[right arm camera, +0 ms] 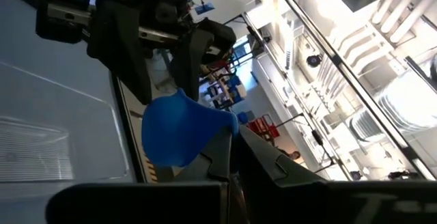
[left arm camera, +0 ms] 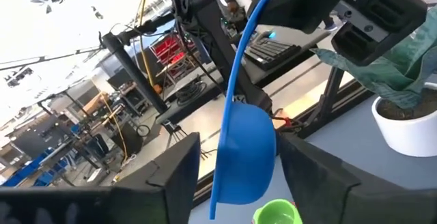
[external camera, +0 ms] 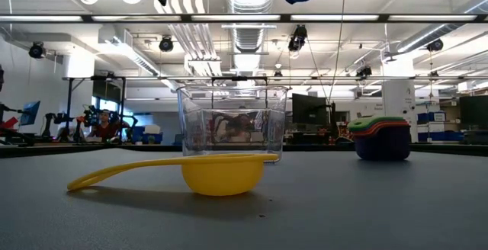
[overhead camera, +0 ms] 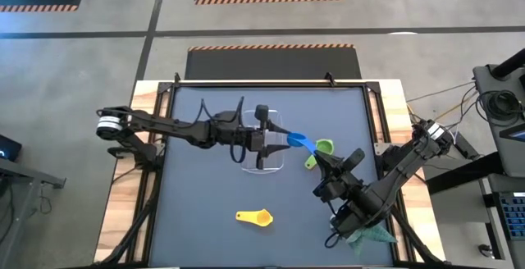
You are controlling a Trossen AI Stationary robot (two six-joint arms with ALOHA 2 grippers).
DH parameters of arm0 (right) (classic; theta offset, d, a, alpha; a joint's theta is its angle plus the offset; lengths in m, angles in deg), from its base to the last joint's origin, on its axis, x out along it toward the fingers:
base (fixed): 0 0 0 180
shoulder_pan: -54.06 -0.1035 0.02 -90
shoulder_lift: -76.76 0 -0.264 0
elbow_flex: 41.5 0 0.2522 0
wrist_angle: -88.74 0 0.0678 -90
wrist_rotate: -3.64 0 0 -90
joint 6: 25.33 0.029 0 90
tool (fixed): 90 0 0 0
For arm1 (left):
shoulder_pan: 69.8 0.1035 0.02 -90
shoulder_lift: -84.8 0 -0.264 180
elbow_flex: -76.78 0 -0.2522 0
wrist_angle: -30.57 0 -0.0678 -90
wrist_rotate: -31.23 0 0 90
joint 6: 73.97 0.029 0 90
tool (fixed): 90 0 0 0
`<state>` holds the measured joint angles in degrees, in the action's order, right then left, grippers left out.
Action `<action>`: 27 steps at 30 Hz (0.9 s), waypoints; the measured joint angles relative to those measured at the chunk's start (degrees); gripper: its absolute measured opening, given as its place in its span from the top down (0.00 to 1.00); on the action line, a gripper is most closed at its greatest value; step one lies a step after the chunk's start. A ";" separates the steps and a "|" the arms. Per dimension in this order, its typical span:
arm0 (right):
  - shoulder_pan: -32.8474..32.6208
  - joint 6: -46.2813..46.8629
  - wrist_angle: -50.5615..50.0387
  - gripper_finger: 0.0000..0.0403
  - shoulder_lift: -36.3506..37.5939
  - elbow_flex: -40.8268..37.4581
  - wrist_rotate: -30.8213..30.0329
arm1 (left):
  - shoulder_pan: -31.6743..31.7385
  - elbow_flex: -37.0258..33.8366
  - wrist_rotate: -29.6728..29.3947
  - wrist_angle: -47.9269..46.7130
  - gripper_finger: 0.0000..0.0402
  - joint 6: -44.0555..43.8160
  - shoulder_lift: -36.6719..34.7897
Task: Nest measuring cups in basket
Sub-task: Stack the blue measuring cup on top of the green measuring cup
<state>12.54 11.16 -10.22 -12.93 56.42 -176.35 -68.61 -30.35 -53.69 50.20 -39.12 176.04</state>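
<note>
Right hand (overhead camera: pixel 317 155) hides the blue cup's (overhead camera: pixel 296 141) handle tip.

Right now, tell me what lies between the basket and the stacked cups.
In the high view, the blue cup, held aloft by the right claw, lies between the basket and the stacked cups.

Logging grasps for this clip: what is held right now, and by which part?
The right gripper holds the blue plastic measuring cup by its handle end; the left gripper's fingers flank its bowl.

no readable text, labels or signs
</note>
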 joint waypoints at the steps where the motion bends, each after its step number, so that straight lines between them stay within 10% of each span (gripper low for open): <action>1: 0.02 0.00 0.09 0.98 0.00 0.00 0.00 | 0.00 0.00 -0.01 0.01 0.56 -0.01 0.15; 27: 0.02 1.27 0.67 0.86 0.11 0.09 3.45 | 0.02 0.68 0.09 -0.18 0.70 4.28 2.05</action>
<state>12.56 12.43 -9.55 -12.82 56.51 -172.91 -68.59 -29.67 -53.60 50.01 -34.85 178.09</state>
